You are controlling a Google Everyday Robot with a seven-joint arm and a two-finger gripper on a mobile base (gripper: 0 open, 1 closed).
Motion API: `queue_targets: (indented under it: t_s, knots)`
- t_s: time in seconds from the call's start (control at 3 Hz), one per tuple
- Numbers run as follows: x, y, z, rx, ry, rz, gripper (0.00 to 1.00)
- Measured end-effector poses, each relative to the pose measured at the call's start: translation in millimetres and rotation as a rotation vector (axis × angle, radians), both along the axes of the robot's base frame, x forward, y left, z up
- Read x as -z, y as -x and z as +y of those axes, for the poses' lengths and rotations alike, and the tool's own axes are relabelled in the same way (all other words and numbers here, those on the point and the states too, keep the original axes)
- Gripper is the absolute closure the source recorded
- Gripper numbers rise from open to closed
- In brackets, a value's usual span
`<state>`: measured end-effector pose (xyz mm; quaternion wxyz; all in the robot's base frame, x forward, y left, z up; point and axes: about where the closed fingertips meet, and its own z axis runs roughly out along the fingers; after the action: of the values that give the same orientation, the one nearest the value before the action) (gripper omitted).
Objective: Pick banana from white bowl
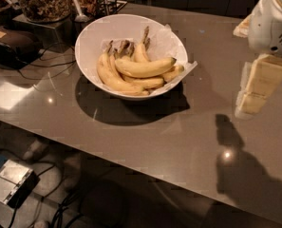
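The white bowl (90, 38) stands on the grey table at the upper middle, lined with crinkled white paper. Several yellow bananas lie in it. The long curved banana (145, 68) lies on top of the others, its dark tip pointing right and its stem to the left. My gripper (255, 87), cream coloured under a white arm housing, hangs above the table at the right edge. It is well to the right of the bowl, apart from it and holding nothing.
A glass jar of granola (43, 1) and metal utensils (79, 8) stand behind the bowl at the back left. A black device (12, 44) with cables lies at the left. The table's front edge runs diagonally; below it are a box (10, 186) and cables on the floor.
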<state>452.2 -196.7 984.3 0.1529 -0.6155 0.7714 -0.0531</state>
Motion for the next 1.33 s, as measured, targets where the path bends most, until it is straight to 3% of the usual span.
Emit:
queue_targets:
  t_s: [0.33, 0.67, 1.0, 1.33]
  knots:
    - [5.0, -14.5, 24.6, -0.056, 0.05, 0.039, 0.0]
    - [2.9, -16.5, 27.2, -0.059, 0.047, 0.025, 0.0]
    - [4.0, -21.2, 37.9, -0.047, 0.028, 0.008, 0.0]
    - [2.1, -36.0, 64.5, -0.007, 0.06, -0.002, 0.0]
